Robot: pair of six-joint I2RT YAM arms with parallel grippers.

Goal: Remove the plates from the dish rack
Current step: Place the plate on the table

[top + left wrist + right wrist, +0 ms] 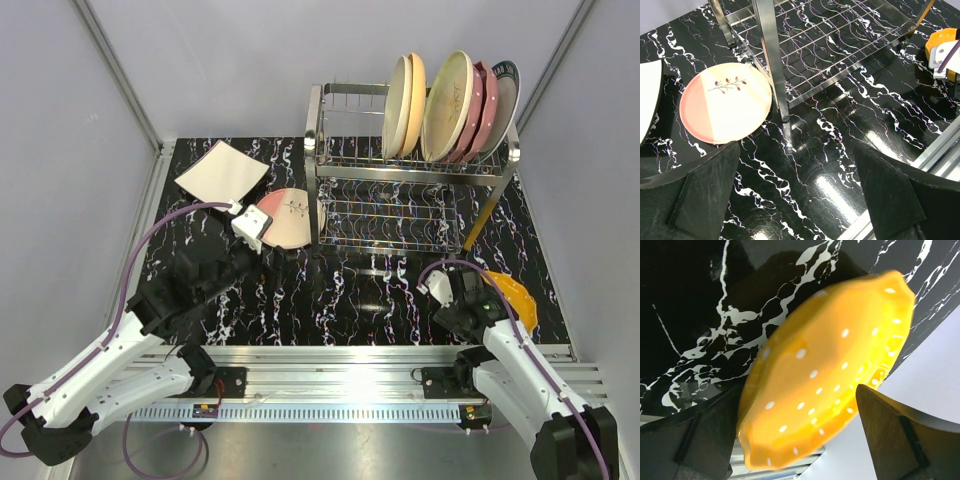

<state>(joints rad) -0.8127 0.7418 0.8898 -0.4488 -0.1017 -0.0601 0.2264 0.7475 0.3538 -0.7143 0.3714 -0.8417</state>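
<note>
Three plates are out of the dish rack point(400, 172) and lying on the black marbled surface point(360, 290). A white square plate point(220, 170) sits at the far left. A round pink-and-cream plate point(725, 102) with a small twig drawn on it lies flat just beside the rack's left leg. An orange plate with white dots point(825, 370) rests at the right near corner, close to the rail.

My left jaws are spread wide with nothing between them, hanging over bare surface in front of the rack, with the twig plate off to one side. My right jaws are spread wide too. The near rim of the orange plate lies between them, and I judge it is not pinched, since the gap is far wider than the rim.

The rest of the job stands in the rack's upper tier: a row of plates on edge point(447, 105) at the right end. It runs from cream through peach, a large pale one and pink to a white plate with a dark rim. I count five or six; they overlap too closely to be sure. The lower tier shows no plates. So I judge the work roughly a third done.

I can read no brand, label or writing anywhere.
</note>
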